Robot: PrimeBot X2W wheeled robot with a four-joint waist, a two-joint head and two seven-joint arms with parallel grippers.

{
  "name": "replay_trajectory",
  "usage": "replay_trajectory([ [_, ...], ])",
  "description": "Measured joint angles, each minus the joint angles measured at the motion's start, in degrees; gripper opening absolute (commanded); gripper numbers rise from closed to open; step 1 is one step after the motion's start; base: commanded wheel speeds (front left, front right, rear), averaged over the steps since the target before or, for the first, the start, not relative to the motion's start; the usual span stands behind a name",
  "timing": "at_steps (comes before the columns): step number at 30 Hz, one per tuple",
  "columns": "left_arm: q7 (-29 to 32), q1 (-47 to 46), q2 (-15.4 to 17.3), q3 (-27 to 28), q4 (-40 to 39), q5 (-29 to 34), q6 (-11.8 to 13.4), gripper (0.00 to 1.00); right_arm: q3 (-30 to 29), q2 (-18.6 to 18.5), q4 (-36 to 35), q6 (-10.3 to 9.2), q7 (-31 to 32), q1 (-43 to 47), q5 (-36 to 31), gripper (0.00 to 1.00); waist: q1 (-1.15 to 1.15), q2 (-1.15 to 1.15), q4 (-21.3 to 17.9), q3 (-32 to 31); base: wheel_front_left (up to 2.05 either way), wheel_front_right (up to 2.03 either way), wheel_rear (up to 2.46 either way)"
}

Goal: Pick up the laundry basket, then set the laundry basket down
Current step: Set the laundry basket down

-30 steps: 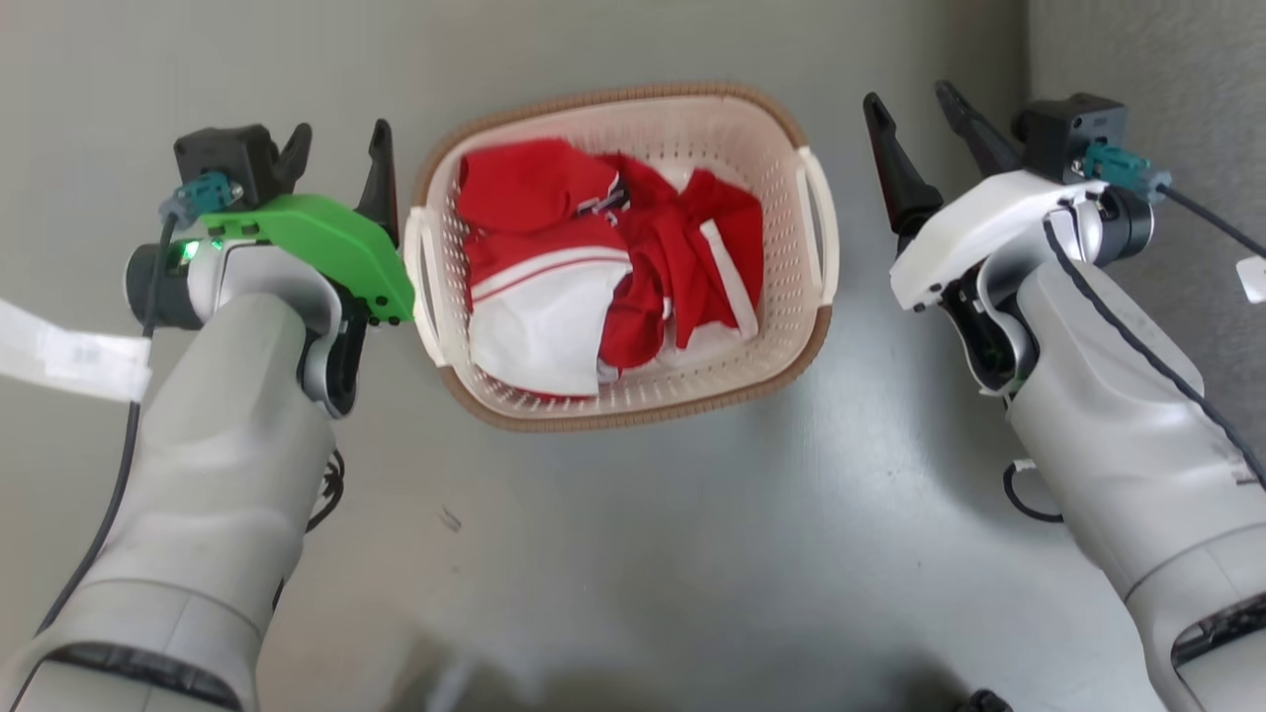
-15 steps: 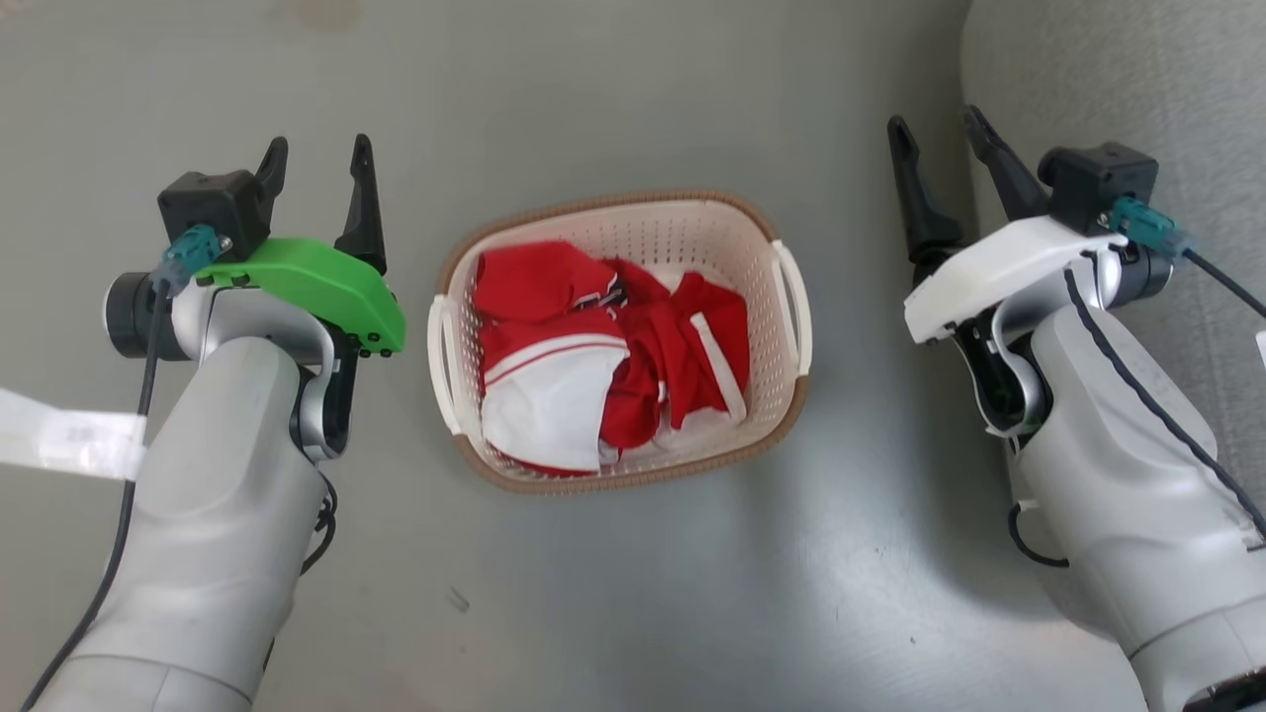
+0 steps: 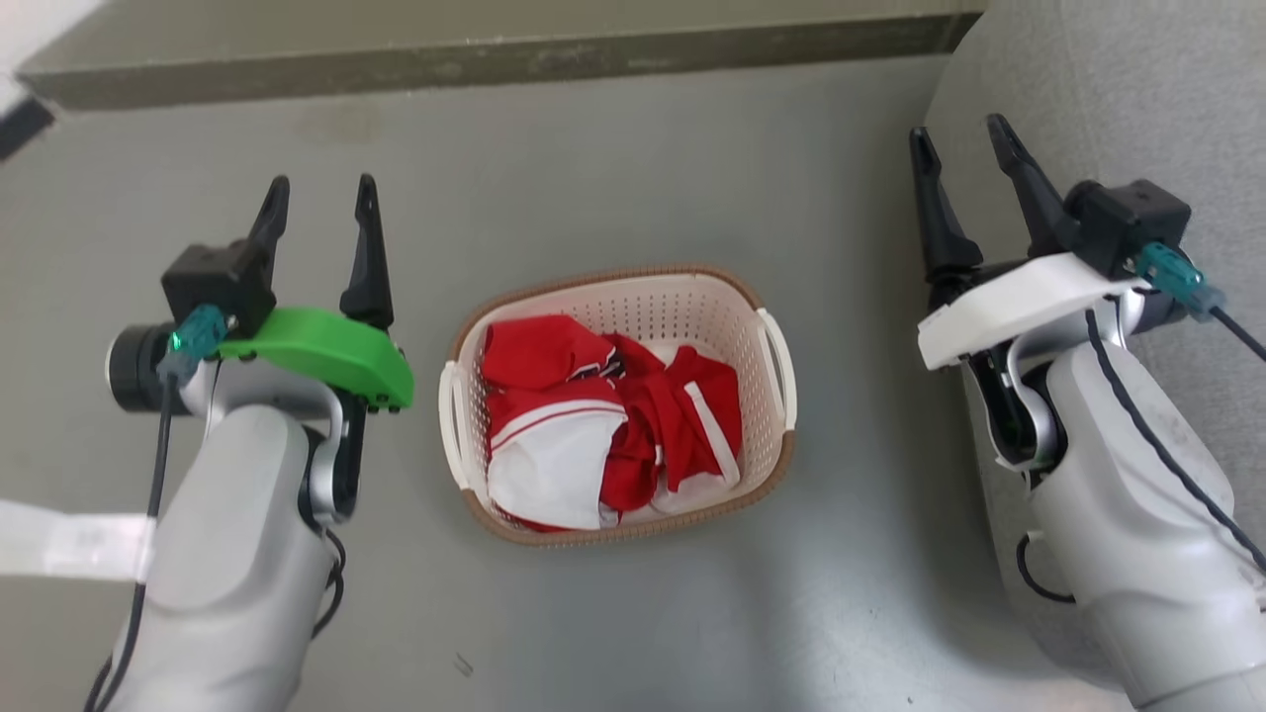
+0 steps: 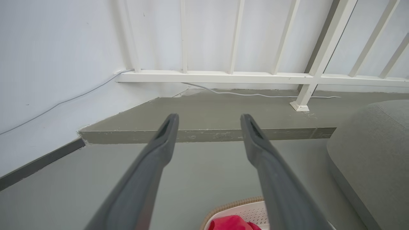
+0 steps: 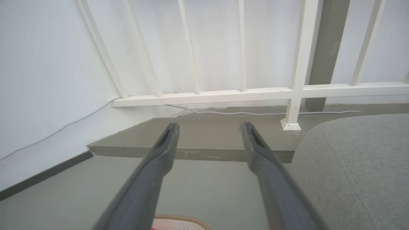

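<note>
- Left gripper [image 3: 323, 184]: the two dark fingers are spread with nothing between them. It hangs to the left of the basket, apart from it, fingers pointing toward the step.
- Left wrist: it carries a green cover [image 3: 321, 348], and a dark cable runs down along the pale forearm.
- Right gripper [image 3: 958, 129]: the fingers are likewise parted and empty. It hangs to the right of the basket, well apart from it, at the edge of the grey cushion.
- Right wrist: it carries a white cover [image 3: 1009, 302].
- Laundry basket [image 3: 633, 307]: it stands upright on the floor between the two arms, and neither gripper touches it. It has cream perforated walls, a brown woven-look rim and one white handle on each short side.
- Clothes [image 3: 613, 425]: red and white, heaped inside the basket, below the rim.
- Left wrist view: a part of the basket's rim and a bit of red cloth show at the bottom edge, under the right-hand finger.
- Floor [image 3: 593, 178]: grey, smooth, slightly glossy.
- Step [image 3: 495, 59]: a low grey ledge beyond the basket, running across the far side.
- Cushion [image 3: 1088, 89]: grey fabric with a rounded corner, beside the right arm.
- Railing [image 4: 223, 76]: white bars rising from the step against a white wall, with a thin white cable [image 4: 255, 94] lying along its foot.
</note>
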Motion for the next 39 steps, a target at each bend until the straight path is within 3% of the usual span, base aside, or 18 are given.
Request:
replay_trajectory([
  [24, 0.00, 19.87, -0.25, 2.58, -11.20, 4.69, 1.07, 1.00, -2.67, 1.08, -9.23, -2.12, -0.01, 17.46, -4.00, 1.00, 0.00, 0.00, -0.44, -10.33, 0.00, 0.00, 0.00],
  [39, 0.00, 27.61, -0.42, 2.90, -14.81, 6.54, 1.58, 1.00, -3.21, 1.20, -11.77, -2.64, -0.01, 24.95, -5.48, 1.00, 0.00, 0.00, -0.37, -13.84, 0.00, 0.00, 0.00],
])
